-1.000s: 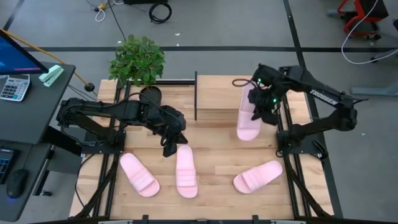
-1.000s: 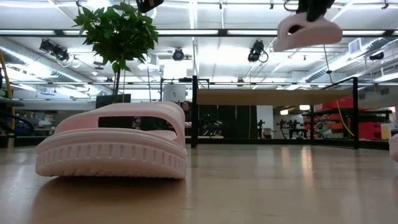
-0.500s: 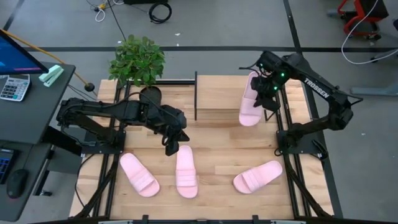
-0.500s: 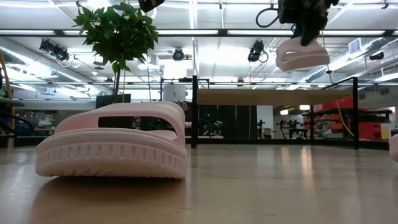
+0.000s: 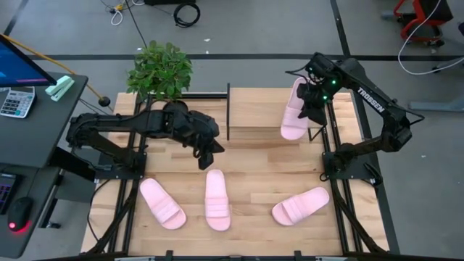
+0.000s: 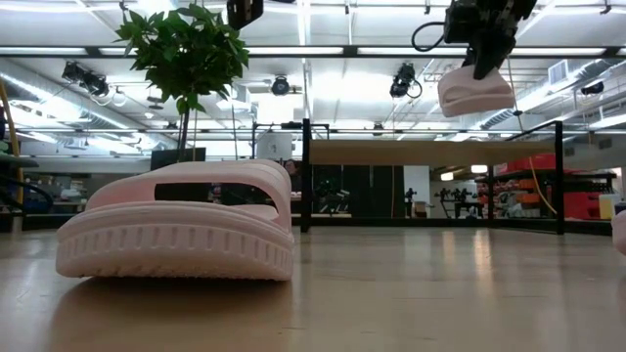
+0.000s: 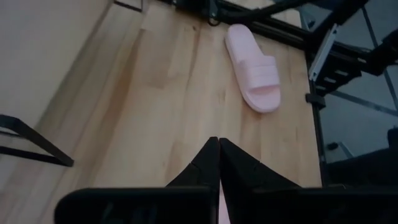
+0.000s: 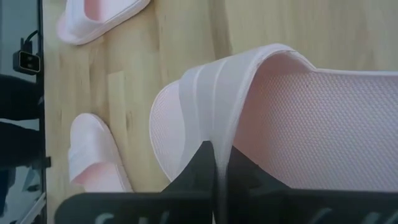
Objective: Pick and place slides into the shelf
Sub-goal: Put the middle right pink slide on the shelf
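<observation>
Four pale pink slides show. Three lie sole-down on the table: one [image 5: 162,204] near the left, one [image 5: 217,200] in the middle, one [image 5: 301,205] on the right. The fourth slide [image 5: 293,109] hangs in the air over the right end of the shelf [image 5: 255,116], a light wood panel on a thin black frame. My right gripper [image 5: 315,96] is shut on that slide. My left gripper [image 5: 209,153] is shut on nothing and hovers above the table between the shelf and the middle slide. In the low view a slide [image 6: 176,230] fills the foreground. My right gripper pinches the fourth slide's wide strap band at its edge [image 8: 214,134] between the two fingers, one finger on either face of the band. It comes from above. The slide [image 6: 476,93] is lifted clear and hangs below the fingers, slightly tilted.
A potted plant [image 5: 161,71] stands at the table's far left corner, beside the shelf's black upright [image 5: 228,109]. A desk with a calculator [image 5: 16,101] lies off the left side. Bare wood shows between the shelf and the three lying slides.
My right gripper has carried the slide toward the far edge, from in front of the shelf's right end to above its top panel, still lifted clear. My left gripper has moved a little toward the far edge and right, away from the middle slide, staying shut.
</observation>
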{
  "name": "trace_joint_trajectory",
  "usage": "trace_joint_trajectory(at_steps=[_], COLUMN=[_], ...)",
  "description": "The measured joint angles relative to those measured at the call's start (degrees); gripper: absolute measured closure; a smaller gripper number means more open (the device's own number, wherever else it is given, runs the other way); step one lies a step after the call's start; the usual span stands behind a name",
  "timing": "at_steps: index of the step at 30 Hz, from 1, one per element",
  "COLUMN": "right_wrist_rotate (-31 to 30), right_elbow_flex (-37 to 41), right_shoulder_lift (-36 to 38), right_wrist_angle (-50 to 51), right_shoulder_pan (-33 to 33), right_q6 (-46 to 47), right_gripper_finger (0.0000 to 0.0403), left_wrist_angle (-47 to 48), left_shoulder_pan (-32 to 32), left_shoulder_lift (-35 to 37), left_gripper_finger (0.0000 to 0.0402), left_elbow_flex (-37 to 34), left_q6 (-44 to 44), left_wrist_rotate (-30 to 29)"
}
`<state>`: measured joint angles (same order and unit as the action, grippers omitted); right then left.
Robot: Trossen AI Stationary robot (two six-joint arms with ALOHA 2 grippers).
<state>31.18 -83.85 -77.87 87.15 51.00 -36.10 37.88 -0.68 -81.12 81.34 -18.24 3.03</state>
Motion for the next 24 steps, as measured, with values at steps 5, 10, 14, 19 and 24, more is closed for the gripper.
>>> trace_joint_trajectory(at_steps=[5, 10, 14, 19, 24], right_wrist_rotate=[-3.6, -6.4, -6.5, -6.8, -7.0], right_elbow_flex=[0.0, 0.0, 0.0, 0.0, 0.0], right_shoulder_lift=[0.0, -0.5, -0.6, -0.6, -0.6], right_wrist_angle=[0.0, 0.0, 0.5, 1.6, 2.2], right_shoulder_pan=[0.0, 0.4, 0.9, 2.1, 3.4], right_q6=[-1.5, -1.7, -1.7, -1.7, -3.0], right_gripper_finger=[0.0394, 0.0394, 0.0394, 0.0394, 0.0394], left_wrist_angle=[-1.1, -1.2, -1.2, -1.2, -1.2], left_shoulder_pan=[1.0, 1.2, 1.2, 1.2, 1.2], left_shoulder_lift=[0.0, 0.0, 0.0, 0.0, 0.0], left_gripper_finger=[0.0384, 0.0379, 0.0386, 0.0391, 0.0384], left_elbow_flex=[0.0, 0.0, 0.0, 0.0, 0.0], left_q6=[1.5, 4.2, 4.6, 5.9, 6.8], left_wrist_rotate=[0.0, 0.0, 0.1, 0.1, 0.1])
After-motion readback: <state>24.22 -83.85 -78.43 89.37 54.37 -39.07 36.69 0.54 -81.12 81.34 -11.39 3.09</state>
